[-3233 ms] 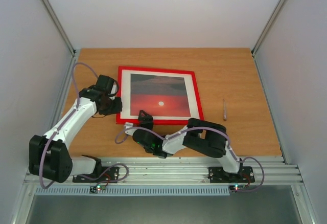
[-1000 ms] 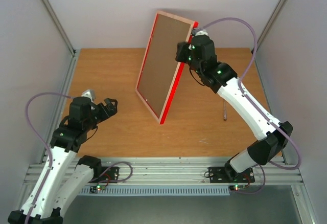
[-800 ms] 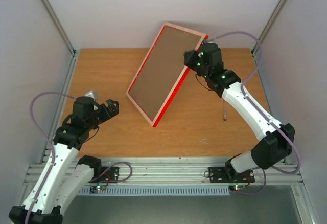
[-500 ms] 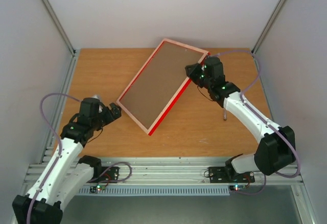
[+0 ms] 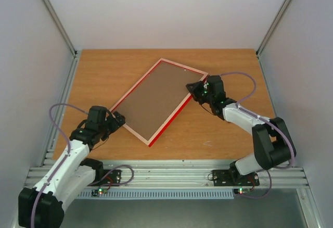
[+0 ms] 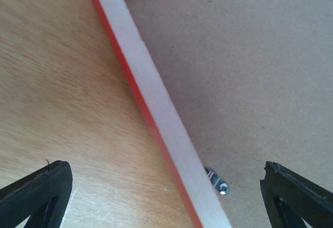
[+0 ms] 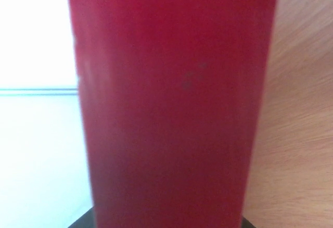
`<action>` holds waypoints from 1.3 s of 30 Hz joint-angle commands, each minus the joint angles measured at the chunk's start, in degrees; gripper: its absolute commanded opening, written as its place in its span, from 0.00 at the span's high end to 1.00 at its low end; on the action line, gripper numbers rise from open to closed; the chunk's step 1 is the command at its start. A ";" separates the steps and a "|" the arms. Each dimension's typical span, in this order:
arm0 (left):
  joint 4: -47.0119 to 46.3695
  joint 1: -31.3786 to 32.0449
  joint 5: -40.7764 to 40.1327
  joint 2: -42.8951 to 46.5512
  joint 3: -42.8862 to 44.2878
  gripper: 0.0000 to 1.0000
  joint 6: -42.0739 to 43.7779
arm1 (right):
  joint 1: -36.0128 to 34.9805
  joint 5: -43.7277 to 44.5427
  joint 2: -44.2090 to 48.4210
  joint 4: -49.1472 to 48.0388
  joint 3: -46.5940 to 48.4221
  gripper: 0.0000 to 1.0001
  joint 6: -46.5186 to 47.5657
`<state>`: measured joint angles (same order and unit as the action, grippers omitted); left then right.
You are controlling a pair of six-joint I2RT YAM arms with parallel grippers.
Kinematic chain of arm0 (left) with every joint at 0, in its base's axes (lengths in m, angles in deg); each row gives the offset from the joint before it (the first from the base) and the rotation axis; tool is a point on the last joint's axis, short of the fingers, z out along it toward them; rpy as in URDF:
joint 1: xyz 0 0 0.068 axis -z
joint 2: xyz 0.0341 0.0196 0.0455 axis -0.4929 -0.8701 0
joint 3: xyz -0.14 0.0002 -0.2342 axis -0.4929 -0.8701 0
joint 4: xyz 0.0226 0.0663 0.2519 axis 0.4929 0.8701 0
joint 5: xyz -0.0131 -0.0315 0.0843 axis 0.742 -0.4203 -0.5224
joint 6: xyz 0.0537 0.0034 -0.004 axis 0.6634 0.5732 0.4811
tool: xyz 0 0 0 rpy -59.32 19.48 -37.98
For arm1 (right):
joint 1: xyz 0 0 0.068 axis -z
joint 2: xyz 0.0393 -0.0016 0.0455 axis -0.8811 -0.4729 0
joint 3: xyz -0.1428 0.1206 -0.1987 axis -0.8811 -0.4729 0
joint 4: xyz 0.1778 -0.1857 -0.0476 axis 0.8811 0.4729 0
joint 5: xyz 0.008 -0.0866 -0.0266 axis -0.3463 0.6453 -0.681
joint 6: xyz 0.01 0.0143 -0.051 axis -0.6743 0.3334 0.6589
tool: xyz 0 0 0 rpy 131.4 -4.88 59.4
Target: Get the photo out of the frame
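One frame (image 5: 156, 100) is held face down at a tilt, diagonally over the table (image 5: 99, 72), with its brown backing (image 6: 250, 82) up and the photo out of sight. The right end effector (image 5: 193, 88) is clamped on its far-right edge. The left end effector (image 5: 118, 118) is spread wide beside the near-left corner.
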<state>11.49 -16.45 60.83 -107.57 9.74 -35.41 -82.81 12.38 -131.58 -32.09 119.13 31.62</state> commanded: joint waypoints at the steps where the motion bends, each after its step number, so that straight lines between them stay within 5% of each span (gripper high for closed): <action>1: -3.91 -0.51 -0.59 -0.53 -0.17 0.01 -1.38 | 1.54 -2.93 -5.83 -4.72 -1.71 0.81 6.88; 14: -1.78 -4.88 -1.22 -7.84 5.53 0.01 6.04 | 9.46 -15.87 -18.26 -7.08 -0.24 0.67 12.64; 24: -2.68 -6.05 -2.61 -21.68 12.56 0.01 14.30 | 12.86 -20.23 -21.21 9.61 7.27 0.50 21.18; 30: -3.37 -6.05 -2.95 -27.04 15.60 0.01 18.16 | 12.86 -13.92 -16.47 25.61 10.96 0.30 28.36; 39: -2.73 -6.12 -4.09 -35.38 23.04 0.01 21.72 | 12.42 -9.54 -11.56 39.01 13.09 0.20 34.48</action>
<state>10.18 -22.18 58.18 -139.79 28.43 -16.72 -70.33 0.93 -146.31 -1.58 131.72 61.63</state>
